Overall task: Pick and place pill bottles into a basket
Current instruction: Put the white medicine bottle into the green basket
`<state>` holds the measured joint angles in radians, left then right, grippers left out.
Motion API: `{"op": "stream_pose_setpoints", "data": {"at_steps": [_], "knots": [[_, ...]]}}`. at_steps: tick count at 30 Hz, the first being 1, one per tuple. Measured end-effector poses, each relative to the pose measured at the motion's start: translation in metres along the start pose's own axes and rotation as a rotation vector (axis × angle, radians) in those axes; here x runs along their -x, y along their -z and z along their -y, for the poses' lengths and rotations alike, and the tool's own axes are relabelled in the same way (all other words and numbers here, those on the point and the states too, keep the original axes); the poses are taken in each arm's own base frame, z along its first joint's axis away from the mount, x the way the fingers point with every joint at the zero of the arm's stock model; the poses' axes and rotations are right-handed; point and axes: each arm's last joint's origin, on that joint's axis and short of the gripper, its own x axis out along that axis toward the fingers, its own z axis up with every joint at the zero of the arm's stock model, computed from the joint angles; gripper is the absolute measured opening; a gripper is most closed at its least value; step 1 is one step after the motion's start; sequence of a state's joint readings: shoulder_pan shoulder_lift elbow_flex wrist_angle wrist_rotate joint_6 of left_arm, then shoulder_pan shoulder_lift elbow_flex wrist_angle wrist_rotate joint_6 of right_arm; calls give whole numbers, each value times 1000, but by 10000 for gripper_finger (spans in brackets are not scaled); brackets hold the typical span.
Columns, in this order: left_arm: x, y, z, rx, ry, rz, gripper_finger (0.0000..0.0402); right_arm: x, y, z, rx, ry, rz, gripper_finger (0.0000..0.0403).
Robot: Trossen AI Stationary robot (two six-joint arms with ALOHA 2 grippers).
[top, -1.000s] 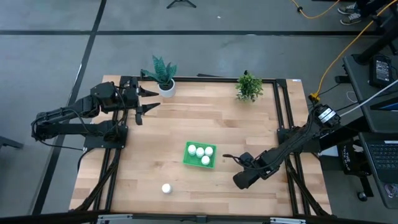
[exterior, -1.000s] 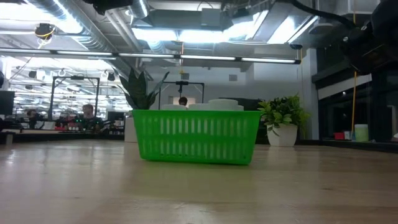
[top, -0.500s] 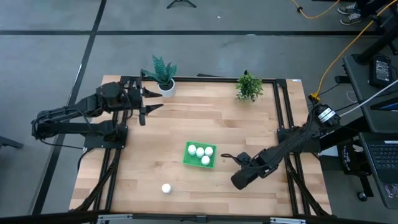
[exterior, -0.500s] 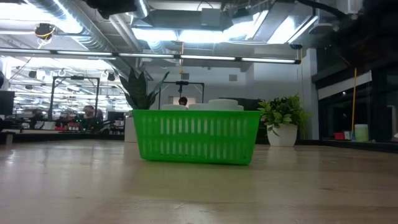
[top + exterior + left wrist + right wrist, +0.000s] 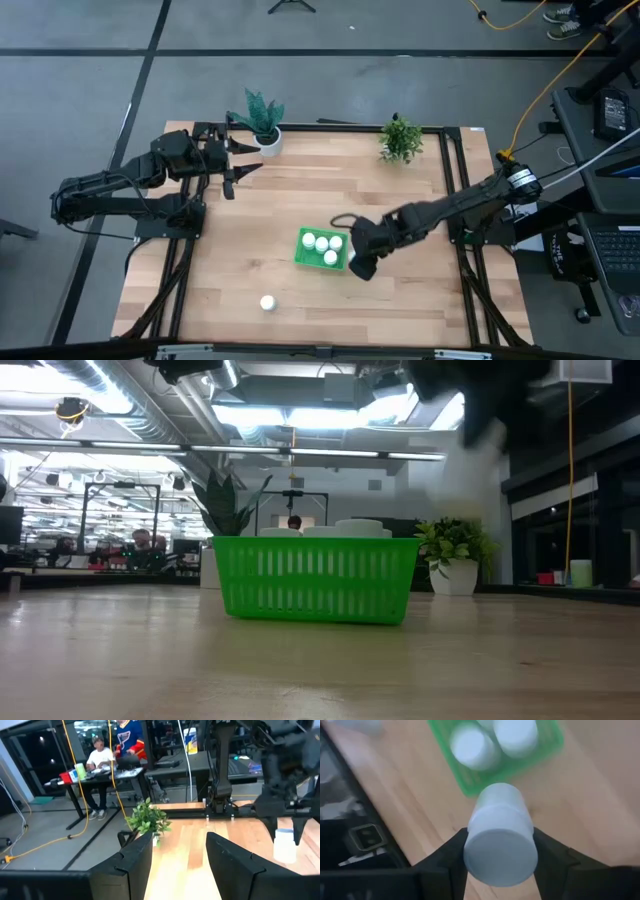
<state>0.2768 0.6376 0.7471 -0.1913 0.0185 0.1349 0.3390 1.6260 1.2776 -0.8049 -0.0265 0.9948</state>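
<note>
The low view shows the right arm (image 5: 480, 400) only as a dark blur, its gripper included.
</note>
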Motion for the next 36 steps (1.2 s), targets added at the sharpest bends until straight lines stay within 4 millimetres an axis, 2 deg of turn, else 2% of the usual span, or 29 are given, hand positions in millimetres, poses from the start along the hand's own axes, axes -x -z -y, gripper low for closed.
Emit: {"op": "stream_pose_setpoints", "data": {"at_steps": [4,7,10,17,25,36], "knots": [[0,0,0,0,-6,0,180,22,-27,-6,69,-35,85,166],[0,0,0,-1,-12,0,180,26,-46,-12,122,-45,123,166],[0,0,0,-1,-12,0,180,18,-64,-20,185,-38,123,166],[0,0,0,-10,-12,1,180,-17,-97,-42,318,6,-2,166],[1,0,0,-18,7,3,180,-45,-111,-56,387,84,-106,166],[2,-1,1,-19,35,11,180,-46,-112,-65,349,44,-91,166]]}}
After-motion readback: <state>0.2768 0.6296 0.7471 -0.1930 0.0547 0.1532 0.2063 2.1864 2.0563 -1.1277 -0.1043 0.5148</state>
